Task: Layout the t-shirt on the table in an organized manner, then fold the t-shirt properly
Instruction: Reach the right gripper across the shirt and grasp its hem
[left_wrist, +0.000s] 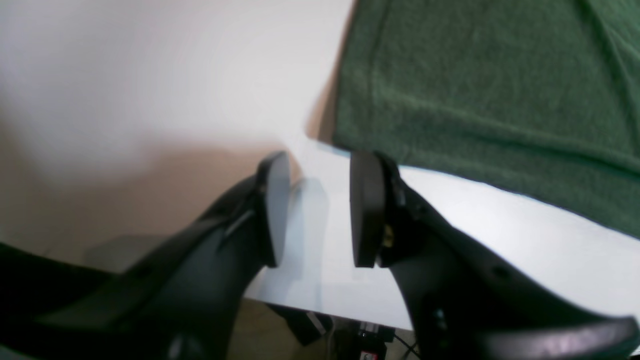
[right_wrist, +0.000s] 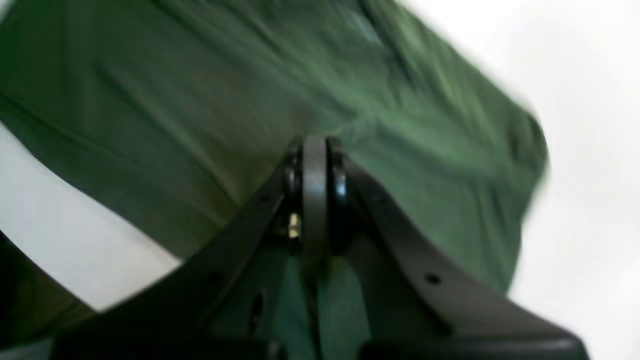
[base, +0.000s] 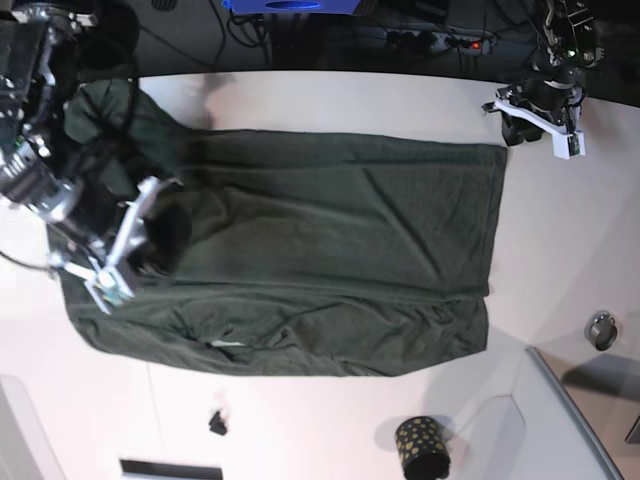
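Wrist views: left gripper (left_wrist: 320, 210) jaws parted, empty; right gripper (right_wrist: 315, 165) jaws closed over t-shirt (right_wrist: 200, 110).

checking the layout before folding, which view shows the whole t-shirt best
The base view: the t-shirt shows almost whole, spread across the table, with only its left end hidden under the right arm. The left wrist view catches just one corner and edge; the right wrist view shows a blurred stretch behind the shut fingers.

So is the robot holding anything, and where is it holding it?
The right gripper is shut on the t-shirt, pinching fabric at its sleeve end. The left gripper is open beside a shirt corner, holding nothing.
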